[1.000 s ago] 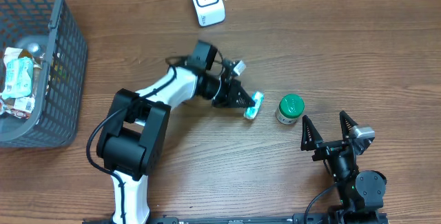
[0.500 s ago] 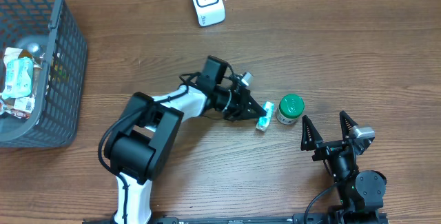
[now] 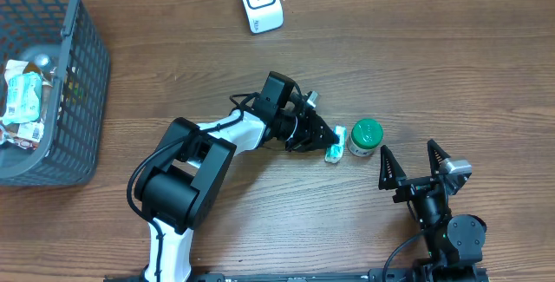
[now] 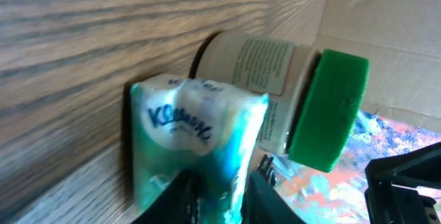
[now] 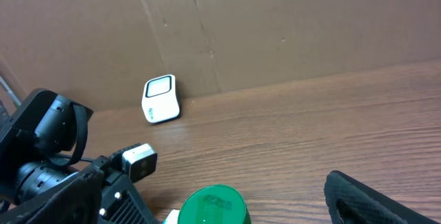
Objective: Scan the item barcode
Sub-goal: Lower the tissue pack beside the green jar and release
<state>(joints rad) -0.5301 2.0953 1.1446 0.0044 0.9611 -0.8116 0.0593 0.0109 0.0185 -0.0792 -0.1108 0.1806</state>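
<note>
Kleenex tissue pack (image 3: pixel 334 144) sits on the table (image 3: pixel 451 65) mid-scene, right at the tip of the left gripper (image 3: pixel 326 140) and touching or just beside the green-lidded jar (image 3: pixel 365 138). The left jaws are parted narrowly around the pack's near end. Can't tell if they actually grip it. The right gripper (image 3: pixel 407 147) is near, on the jar's other side, jaws spread wide and holding nothing.

Key relation: the barcode scanner (image 3: pixel 260 3) stands well apart toward the far table edge, back past the left arm. The left arm is nearer the pack, so the carry looks like its job. The pack's long axis seems to run crosswise to the jaws.

Left wrist view shows the Kleenex logo face and the jar's label; no barcode is visible. Overhead alone shows the scanner-to-pack layout and the basket (image 3: pixel 87 74).
</note>
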